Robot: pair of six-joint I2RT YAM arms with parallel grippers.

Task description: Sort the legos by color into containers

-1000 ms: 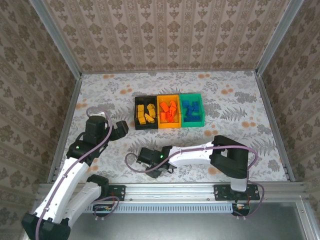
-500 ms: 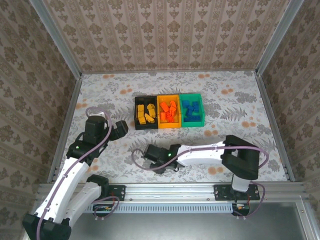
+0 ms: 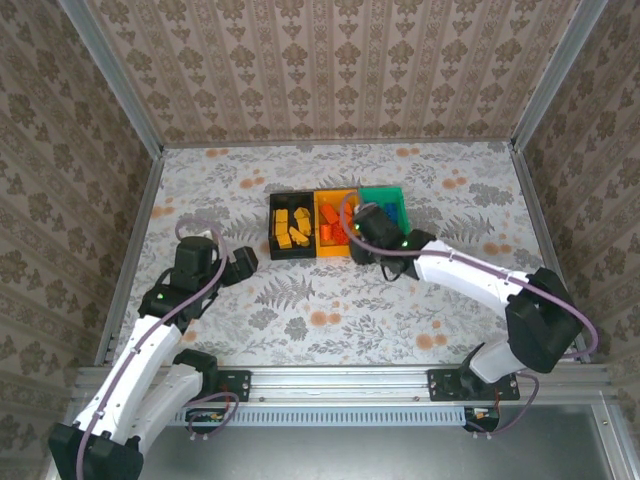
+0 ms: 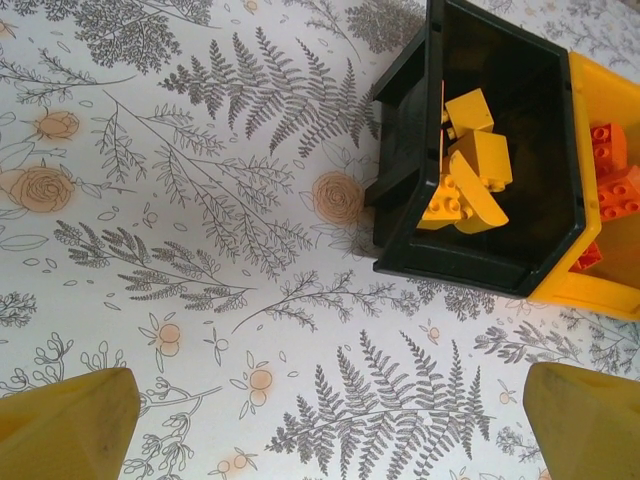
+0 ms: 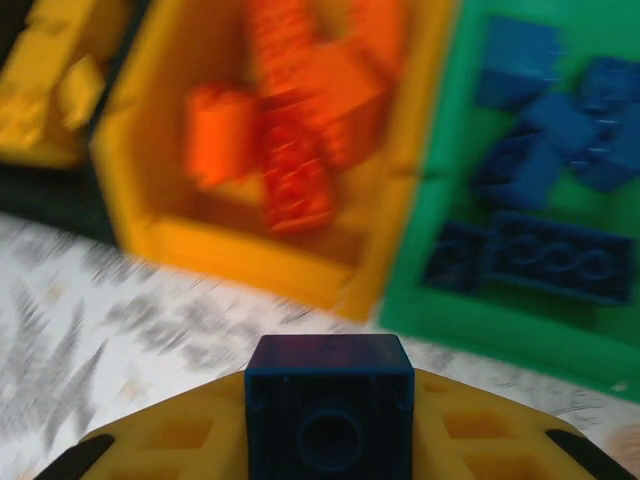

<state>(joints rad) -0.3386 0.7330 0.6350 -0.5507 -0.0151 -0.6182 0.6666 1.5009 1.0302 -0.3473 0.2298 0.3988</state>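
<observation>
My table [image 3: 450,200] wears a fern-and-flower print cover. Sitting straight on it, far middle, are 3 joined bins [image 3: 335,254] in a row: black, orange-yellow, green, probably flat down.

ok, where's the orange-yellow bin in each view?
Top external: orange-yellow bin at the centre of the table, in the middle of the three-bin row.
Left wrist: the bin is at the right edge, cut off by the frame.
Right wrist: the bin is upper left of centre, blurred, with red-orange bricks inside.
Shared landmark: black bin joined on its picture-left, holding yellow bricks.
</observation>
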